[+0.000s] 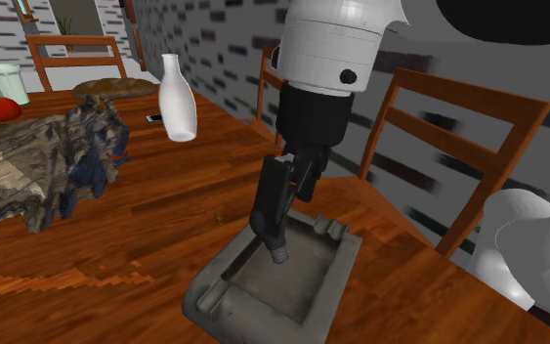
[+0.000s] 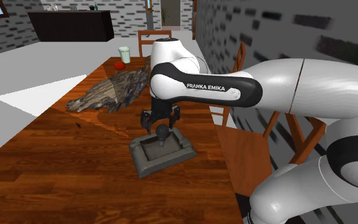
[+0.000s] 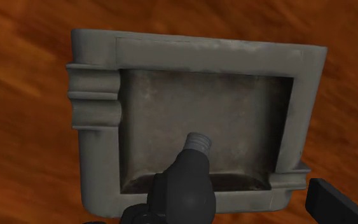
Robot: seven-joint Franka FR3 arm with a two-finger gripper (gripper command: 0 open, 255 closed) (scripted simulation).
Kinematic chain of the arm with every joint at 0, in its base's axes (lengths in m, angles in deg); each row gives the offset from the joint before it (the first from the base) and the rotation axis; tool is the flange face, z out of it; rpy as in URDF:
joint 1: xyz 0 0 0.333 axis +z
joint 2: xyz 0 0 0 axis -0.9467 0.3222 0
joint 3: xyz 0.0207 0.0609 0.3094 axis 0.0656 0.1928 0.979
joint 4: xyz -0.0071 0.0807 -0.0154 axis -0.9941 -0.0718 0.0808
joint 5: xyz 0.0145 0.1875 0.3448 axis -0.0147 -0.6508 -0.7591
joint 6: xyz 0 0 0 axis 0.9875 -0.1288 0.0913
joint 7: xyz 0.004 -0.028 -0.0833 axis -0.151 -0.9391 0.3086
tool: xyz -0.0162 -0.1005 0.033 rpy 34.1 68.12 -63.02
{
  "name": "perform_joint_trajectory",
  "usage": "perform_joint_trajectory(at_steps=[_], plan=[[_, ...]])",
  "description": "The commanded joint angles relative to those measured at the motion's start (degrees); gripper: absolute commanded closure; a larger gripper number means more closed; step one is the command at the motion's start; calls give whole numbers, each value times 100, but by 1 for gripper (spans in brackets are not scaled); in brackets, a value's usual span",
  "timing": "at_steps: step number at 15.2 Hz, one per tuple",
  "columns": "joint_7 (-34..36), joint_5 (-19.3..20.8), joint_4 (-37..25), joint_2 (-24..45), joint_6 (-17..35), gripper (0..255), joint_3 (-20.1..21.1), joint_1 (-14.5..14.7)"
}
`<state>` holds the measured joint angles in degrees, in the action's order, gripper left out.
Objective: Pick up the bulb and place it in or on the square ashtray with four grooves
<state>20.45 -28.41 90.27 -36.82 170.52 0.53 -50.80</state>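
The pincer (image 3: 238, 213) is released. In the wrist view its two black fingers stand wide apart, and the dark bulb (image 3: 187, 181) sits against one finger with a clear gap to the other. The bulb's grey screw base points away from the pincer, toward the sunken floor of the square grey ashtray (image 3: 203, 48) straight beneath it.

In the shoulder view the bulb (image 1: 273, 235) hangs tilted just under the fingertips of the pincer (image 1: 287, 200), its screw end low inside the ashtray (image 1: 214, 303). Whether it touches the floor I cannot tell. That view also takes in the wooden surface (image 1: 146, 244), with a white bottle (image 1: 177, 98) and a crumpled cloth (image 1: 38, 161) well beyond the pincer.

The second exterior view sets the pincer (image 2: 160, 122) directly over the ashtray (image 2: 147, 167), with the bulb (image 2: 163, 133) between them.
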Motion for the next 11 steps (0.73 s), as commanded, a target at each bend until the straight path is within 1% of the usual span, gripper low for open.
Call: perform_joint_trajectory(at_steps=[1, 3, 11], plan=[[-2, 23, -276, -20, -301, 0, -58, -15], [15, 56, -637, 6, -640, 0, -107, -35], [15, 56, -637, 6, -639, 0, -107, -34]])
